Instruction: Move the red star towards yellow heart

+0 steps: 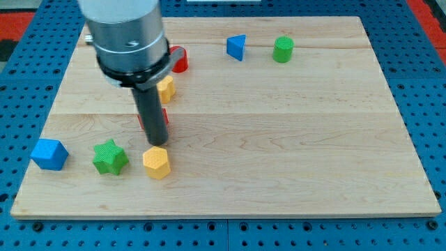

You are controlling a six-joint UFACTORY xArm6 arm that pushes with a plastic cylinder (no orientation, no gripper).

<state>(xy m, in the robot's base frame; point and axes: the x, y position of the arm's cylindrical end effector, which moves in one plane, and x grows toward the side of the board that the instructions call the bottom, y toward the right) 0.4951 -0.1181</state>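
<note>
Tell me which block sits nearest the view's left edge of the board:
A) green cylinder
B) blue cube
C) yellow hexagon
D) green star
B: the blue cube lies nearest the view's left edge, with the green star and yellow hexagon to its right, and the green cylinder far toward the view's top right.

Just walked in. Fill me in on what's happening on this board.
I'm the arm, sliding blocks with a rod. My tip sits right against the red block, mostly hidden behind the rod, so its star shape can't be confirmed. A yellow block, partly hidden too, is just above it; a yellow hexagon-like block is just below my tip. Also around: a green star, blue cube, red cylinder, blue triangle and green cylinder.
</note>
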